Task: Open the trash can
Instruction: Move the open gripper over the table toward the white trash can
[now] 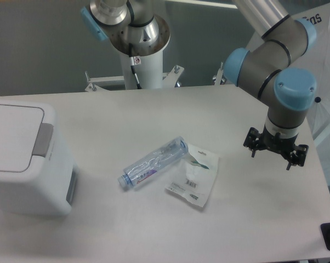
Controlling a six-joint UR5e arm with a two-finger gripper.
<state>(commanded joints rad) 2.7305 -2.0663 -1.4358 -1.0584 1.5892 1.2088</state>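
Pale grey worktop [154, 109] before a dark grey wall, white trash can [22, 159] lid-down at the left edge, claw [275, 150] hovering near the right edge, open and empty, clear bottle [153, 163] touching a barcoded packet [193, 175] mid-worktop, print illegible.

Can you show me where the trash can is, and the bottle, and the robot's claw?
trash can [14, 129]: fixed camera view, on its flat white lid.
bottle [152, 163]: fixed camera view, on its clear middle.
claw [275, 150]: fixed camera view, between its black tips.
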